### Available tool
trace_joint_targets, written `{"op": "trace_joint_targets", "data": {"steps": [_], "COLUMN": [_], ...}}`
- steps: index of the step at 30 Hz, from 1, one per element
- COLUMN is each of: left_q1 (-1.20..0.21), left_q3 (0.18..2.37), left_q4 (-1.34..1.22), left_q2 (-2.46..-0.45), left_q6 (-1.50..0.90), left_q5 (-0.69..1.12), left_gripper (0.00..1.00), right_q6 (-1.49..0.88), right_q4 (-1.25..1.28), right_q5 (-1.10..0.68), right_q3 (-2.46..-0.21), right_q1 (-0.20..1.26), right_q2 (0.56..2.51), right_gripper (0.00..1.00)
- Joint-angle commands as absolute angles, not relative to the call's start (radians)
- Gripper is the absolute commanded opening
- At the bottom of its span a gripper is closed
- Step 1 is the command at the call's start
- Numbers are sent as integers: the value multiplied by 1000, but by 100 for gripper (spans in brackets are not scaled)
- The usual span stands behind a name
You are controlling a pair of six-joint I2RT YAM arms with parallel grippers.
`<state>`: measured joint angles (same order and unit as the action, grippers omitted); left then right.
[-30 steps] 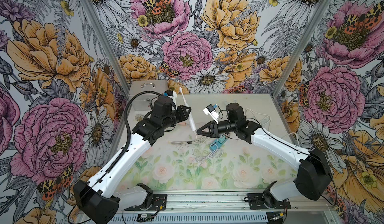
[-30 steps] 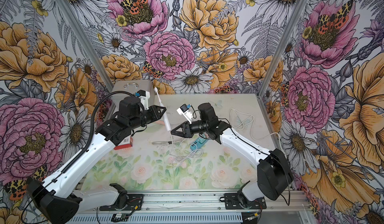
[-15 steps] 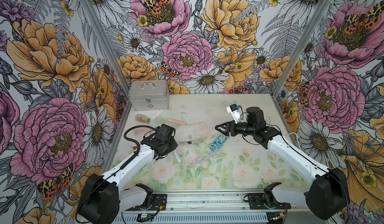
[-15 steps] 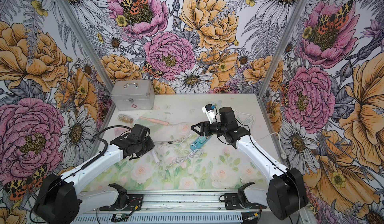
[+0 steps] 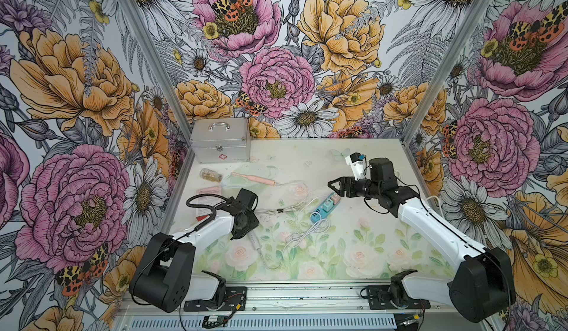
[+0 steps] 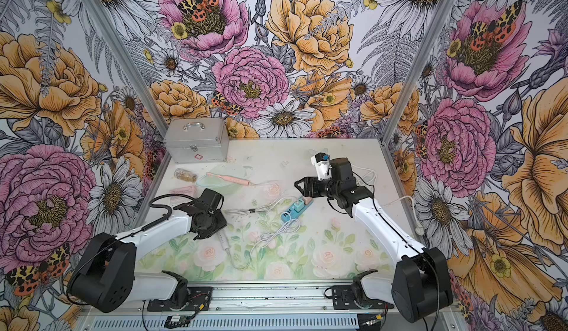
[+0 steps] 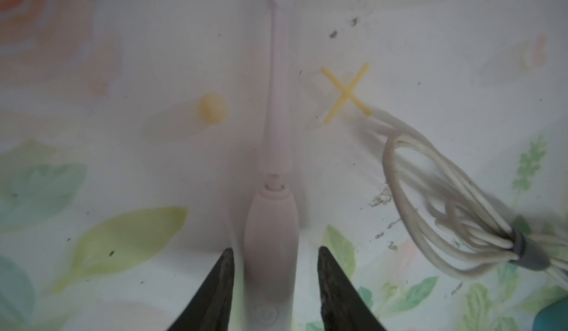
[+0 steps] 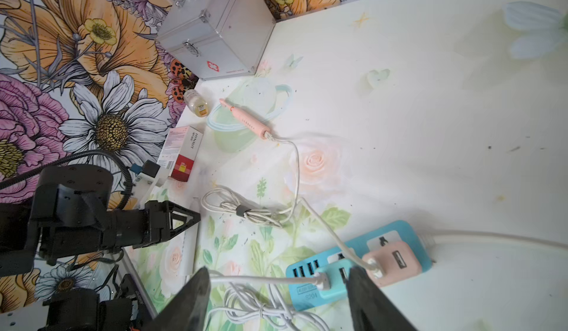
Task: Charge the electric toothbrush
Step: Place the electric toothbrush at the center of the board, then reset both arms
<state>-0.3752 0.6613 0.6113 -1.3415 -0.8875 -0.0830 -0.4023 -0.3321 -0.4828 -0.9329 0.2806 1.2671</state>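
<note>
Low in the left half of a top view, the white toothbrush [image 5: 256,242] lies flat on the surface [image 5: 353,252], its head end hidden under the left arm's wrist. The left gripper [image 7: 273,254] has its jaws released. The wrist view shows one jaw on each side of the handle, with a sliver of surface between each tip and the handle, so nothing is grasped. A white cable [image 8: 261,279] leaves the brush's tail and loops across mid-frame to the blue power strip [image 5: 316,215]. There the right wrist view shows it plugged into a teal charger [image 8: 332,283]. Just beyond the strip, right of centre, the right gripper [image 5: 331,188] hangs with jaws spread wide and empty. Farther back, at the surface's upper left, a pink toothbrush [image 5: 255,178] lies before a silver case [image 5: 219,143].

A second ago both arms were raised mid-surface, the left holding the brush aloft. Half a second ago the brush was down. Now the left jaws have let go of it, and the right arm has drawn rightward.
</note>
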Motion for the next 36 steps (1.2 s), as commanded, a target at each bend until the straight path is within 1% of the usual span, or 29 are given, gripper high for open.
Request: {"op": "trace_joint_targets", "data": {"steps": [1, 2, 3, 5, 7, 9, 11, 12, 15, 17, 21, 23, 25, 26, 28, 30, 31, 32, 33, 34, 36], "left_q1": [-348, -344, -343, -340, -314, -281, -278, -276, -247, -206, -211, -187, -178, -178, -188, -164, -153, -148, -125, -83, 8], "left_q3": [669, 678, 695, 744, 812, 870, 889, 867, 757, 725, 521, 418, 311, 253, 188, 209, 225, 244, 242, 237, 291], "left_q4": [592, 608, 627, 657, 664, 661, 622, 555, 312, 228, -193, -365, -567, -738, -1004, -1119, -1132, -1186, -1216, -1134, -1111], "left_q2": [-1277, -1254, -1226, -1175, -1149, -1152, -1180, -1202, -1253, -1242, -1150, -1138, -1161, -1189, -1268, -1391, -1442, -1517, -1528, -1499, -1551], "left_q6": [-866, -860, -848, -814, -763, -713, -633, -572, -436, -395, -124, -62, -36, -6, 104, 114, 106, 124, 106, 51, -18], "left_q5": [-74, -78, -94, -146, -252, -375, -563, -657, -781, -729, -672, -591, -526, -482, -424, -432, -393, -356, -336, -295, -170], "left_gripper": [78, 89, 98, 99, 99, 99, 99, 99, 99, 99, 99, 99, 98, 99, 99, 99, 99, 99, 99, 99, 99], "right_q6": [-399, -404, -414, -427, -412, -403, -380, -361, -325, -289, -169, -162, -143, -112, -97, -81, -65, -68, -73, -77, -78], "right_q4": [-368, -387, -405, -410, -384, -336, -253, -196, -52, 60, 309, 335, 446, 566, 678, 739, 766, 779, 815, 847, 840], "right_q5": [-304, -259, -183, 36, 330, 490, 578, 594, 586, 555, 448, 365, 268, 217, 155, 87, 52, 55, 72, 84, 98], "right_q3": [-977, -986, -993, -985, -964, -948, -922, -902, -846, -791, -692, -680, -617, -557, -477, -445, -438, -427, -414, -401, -403], "right_q1": [250, 234, 210, 174, 149, 105, 63, 45, 26, 27, 19, 1, -13, -12, -12, -19, -19, -19, -21, -21, -17], "right_q2": [1256, 1254, 1250, 1237, 1251, 1300, 1354, 1383, 1446, 1460, 1486, 1506, 1521, 1522, 1498, 1503, 1517, 1517, 1527, 1534, 1532], "right_gripper": [74, 74, 74, 76, 80, 81, 81, 80, 79, 79, 80, 78, 75, 76, 81, 83, 86, 92, 94, 95, 100]}}
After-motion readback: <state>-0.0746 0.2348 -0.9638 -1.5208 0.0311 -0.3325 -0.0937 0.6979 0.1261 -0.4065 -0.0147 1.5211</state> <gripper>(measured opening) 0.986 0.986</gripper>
